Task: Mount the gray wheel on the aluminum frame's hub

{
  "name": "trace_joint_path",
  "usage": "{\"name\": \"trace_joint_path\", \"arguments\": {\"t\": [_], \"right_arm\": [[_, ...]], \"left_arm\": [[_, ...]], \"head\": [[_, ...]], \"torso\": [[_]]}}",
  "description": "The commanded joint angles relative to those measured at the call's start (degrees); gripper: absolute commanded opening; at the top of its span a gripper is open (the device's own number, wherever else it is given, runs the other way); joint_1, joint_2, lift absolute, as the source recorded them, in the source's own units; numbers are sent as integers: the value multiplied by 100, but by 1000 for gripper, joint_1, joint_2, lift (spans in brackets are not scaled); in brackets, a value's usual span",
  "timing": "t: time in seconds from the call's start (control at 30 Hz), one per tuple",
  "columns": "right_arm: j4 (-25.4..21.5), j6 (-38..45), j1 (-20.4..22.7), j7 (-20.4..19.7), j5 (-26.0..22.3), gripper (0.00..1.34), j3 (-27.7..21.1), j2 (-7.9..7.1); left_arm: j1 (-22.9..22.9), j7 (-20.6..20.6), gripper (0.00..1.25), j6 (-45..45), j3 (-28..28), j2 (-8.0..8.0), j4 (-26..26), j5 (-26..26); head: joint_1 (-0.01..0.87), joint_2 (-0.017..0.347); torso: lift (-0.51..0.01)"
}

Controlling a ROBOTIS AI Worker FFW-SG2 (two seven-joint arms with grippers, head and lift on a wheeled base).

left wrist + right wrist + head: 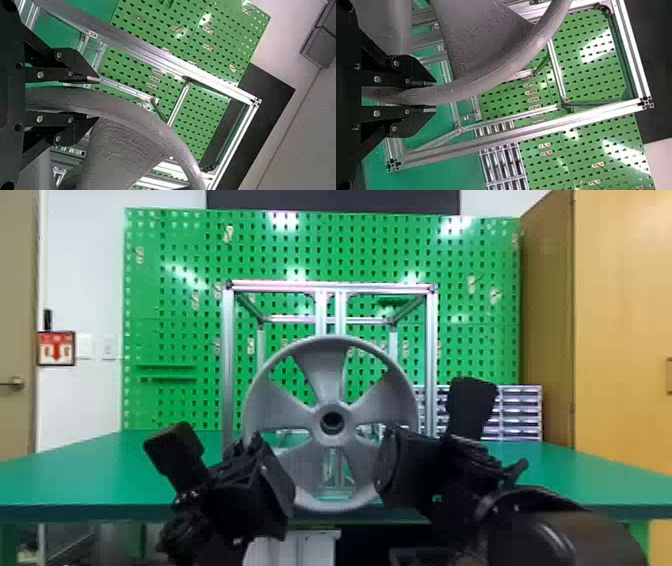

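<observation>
My left gripper (252,490) and right gripper (410,470) hold the gray wheel (325,380) between them, low on its left and right sides. The wheel stands upright, its face toward the head camera, before the aluminum frame (228,360). Its centre covers part of the frame's two middle posts; the hub behind is hidden, and I cannot tell whether they touch. In the left wrist view, the left gripper (97,97) is shut on the rim of the wheel (123,109). Likewise, the right wrist view has the right gripper (435,97) closed around the wheel's rim (494,73).
The frame stands on a green table (100,470). A green pegboard (170,320) rises behind it. Small drawers (517,412) stand at the back right, beside a wooden cabinet (620,315). Both arms come in low in front of the table's near edge.
</observation>
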Motion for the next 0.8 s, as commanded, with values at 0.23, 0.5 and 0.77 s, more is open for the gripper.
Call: {"name": "trace_joint_path", "arguments": {"t": [0.23, 0.5, 0.77], "right_arm": [[206, -48, -119, 0, 2, 264, -7, 5], [277, -48, -190, 0, 28, 264, 11, 5], [330, 31, -278, -8, 37, 264, 11, 5]], "left_arm": [[-138, -7, 342, -11, -30, -41, 206, -32], [-235, -7, 342, -11, -39, -59, 294, -94], [-323, -7, 344, -11, -48, -76, 347, -164]], "head": [[-5, 6], [-5, 6], [-5, 6]], "torso": [[-499], [-499], [-499]]}}
